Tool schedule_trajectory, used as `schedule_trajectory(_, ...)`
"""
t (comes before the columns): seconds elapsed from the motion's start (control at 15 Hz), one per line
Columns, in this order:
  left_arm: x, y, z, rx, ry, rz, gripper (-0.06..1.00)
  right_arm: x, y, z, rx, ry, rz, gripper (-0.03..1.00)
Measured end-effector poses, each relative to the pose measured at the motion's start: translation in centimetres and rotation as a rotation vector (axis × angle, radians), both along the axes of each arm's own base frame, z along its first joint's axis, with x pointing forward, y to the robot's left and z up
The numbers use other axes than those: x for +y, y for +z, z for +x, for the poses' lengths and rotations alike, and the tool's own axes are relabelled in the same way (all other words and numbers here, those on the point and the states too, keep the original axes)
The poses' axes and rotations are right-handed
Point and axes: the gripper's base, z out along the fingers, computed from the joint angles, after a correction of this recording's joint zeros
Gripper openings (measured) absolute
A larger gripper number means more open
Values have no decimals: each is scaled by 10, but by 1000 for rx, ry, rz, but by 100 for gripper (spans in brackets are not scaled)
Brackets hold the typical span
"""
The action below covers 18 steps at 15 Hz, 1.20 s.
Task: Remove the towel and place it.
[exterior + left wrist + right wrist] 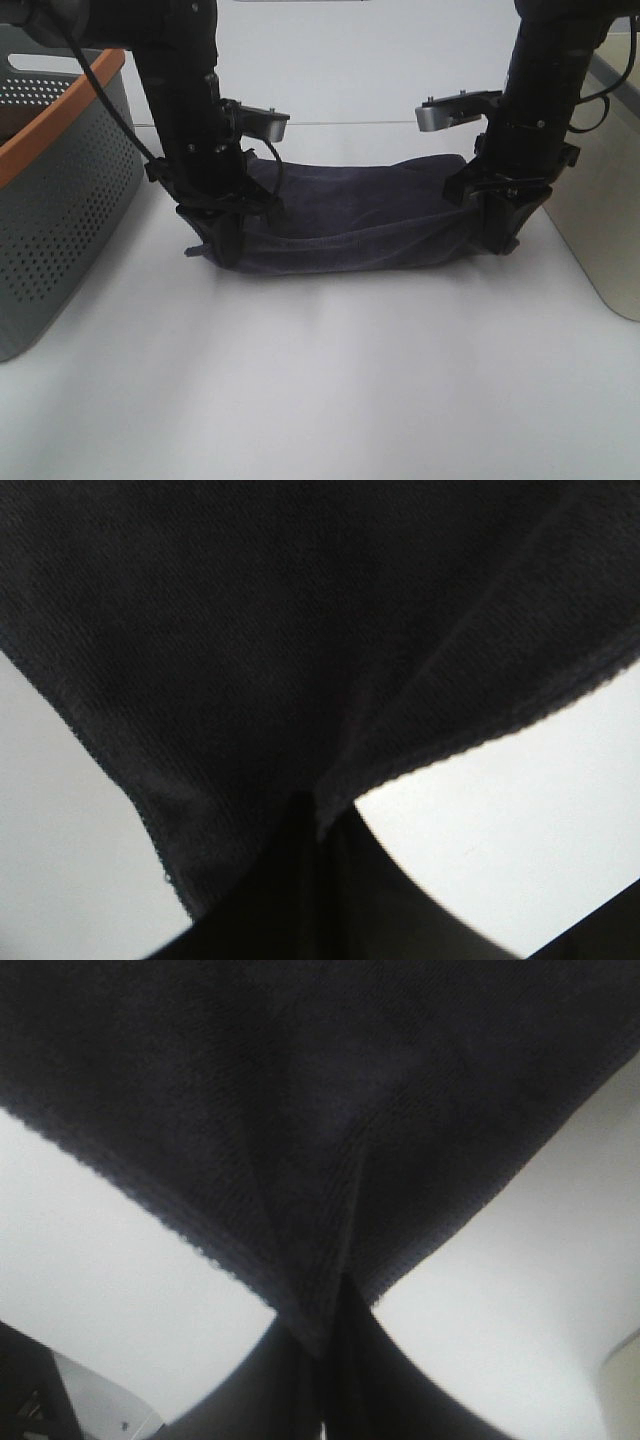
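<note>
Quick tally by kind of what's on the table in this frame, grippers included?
Dark navy plush towel: 1
Grey perforated plastic basket with orange rim: 1
Pale beige bin at the right edge: 1
Black grippers, left gripper and right gripper: 2
Total: 5

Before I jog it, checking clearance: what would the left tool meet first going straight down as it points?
Probably the white table, just below the left tool, which is pinching the towel; the gap is unclear.

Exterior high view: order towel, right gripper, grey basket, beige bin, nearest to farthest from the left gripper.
1. towel: pinched in the left gripper.
2. grey basket: far left.
3. right gripper: on the towel's other end.
4. beige bin: right edge.
</note>
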Motion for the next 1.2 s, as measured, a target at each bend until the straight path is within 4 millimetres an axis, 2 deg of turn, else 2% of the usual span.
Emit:
schedule_trajectory(0.07, 0, -9, -10, 59, 15, -11, 0, -2, -14, -13, 70, -10, -1, 0)
schedule_trajectory(0.13, 0, -9, -10, 59, 15, -11, 0, -2, -14, -13, 70, -10, -1, 0)
schedule_trajectory(0.2, -7, -15, -21, 90, -4, -5, 0, -6, -25, -23, 118, 5, -29, 0)
schedule_trajectory(0.4, -26, -14, -34, 92, -54, -8, 0, -13, -27, -23, 108, 50, -90, 0)
schedule_trajectory(0.67, -28, -15, -36, 89, -64, -2, 0, -16, -27, -23, 99, 75, -123, 0)
schedule_trajectory(0.8, -28, -15, -36, 88, -65, -2, 6, -16, -27, -23, 99, 52, -129, 0)
schedule_trajectory(0.87, -28, -16, -37, 94, -66, 0, 11, -16, -27, -23, 99, 41, -134, 5)
schedule_trajectory(1.0, -24, -23, -42, 123, -64, 17, 27, -15, -27, -23, 105, -34, -144, 29)
schedule_trajectory(1.13, -20, -29, -46, 140, -54, 44, 51, -14, -28, -24, 116, -108, -146, 54)
schedule_trajectory(1.2, -20, -29, -46, 140, -49, 50, 58, -13, -28, -25, 118, -143, -153, 60)
